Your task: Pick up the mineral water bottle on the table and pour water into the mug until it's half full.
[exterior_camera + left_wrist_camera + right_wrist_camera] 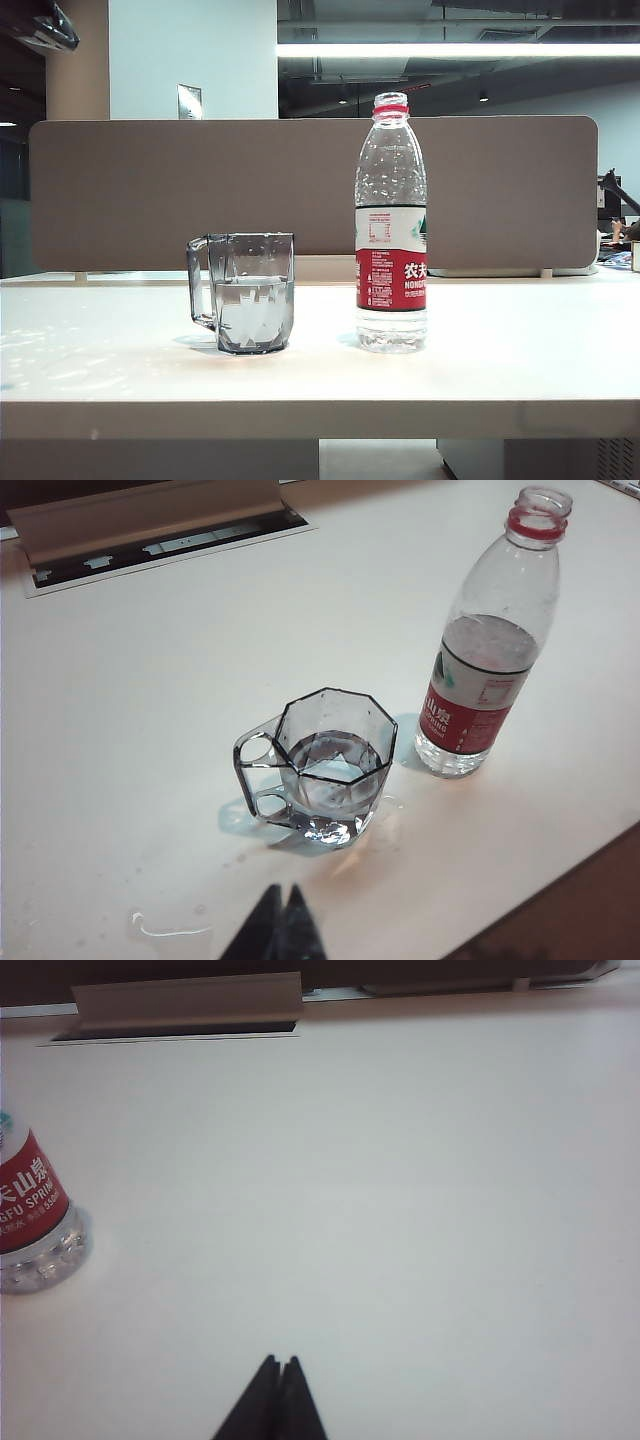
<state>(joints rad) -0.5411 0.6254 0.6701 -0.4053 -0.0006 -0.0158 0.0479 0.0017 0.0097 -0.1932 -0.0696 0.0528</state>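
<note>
Just ahead of the left gripper (282, 905), whose jaws are pressed together above the white surface (150, 730), stands the mug (325, 765), partly filled with water (330, 770), handle turned sideways. Beyond and beside it, apart, the uncapped mineral water bottle (490, 650) stands upright; its red label shows white Chinese characters, the small print unreadable. The right gripper (278, 1380), jaws also pressed together, hovers over bare surface, the bottle well off to 1 side, cut by the frame edge.

One mineral water bottle (391, 225), one mug (245, 292), one table (500, 370), two grippers: left gripper (281, 898), right gripper (280, 1365).
</note>
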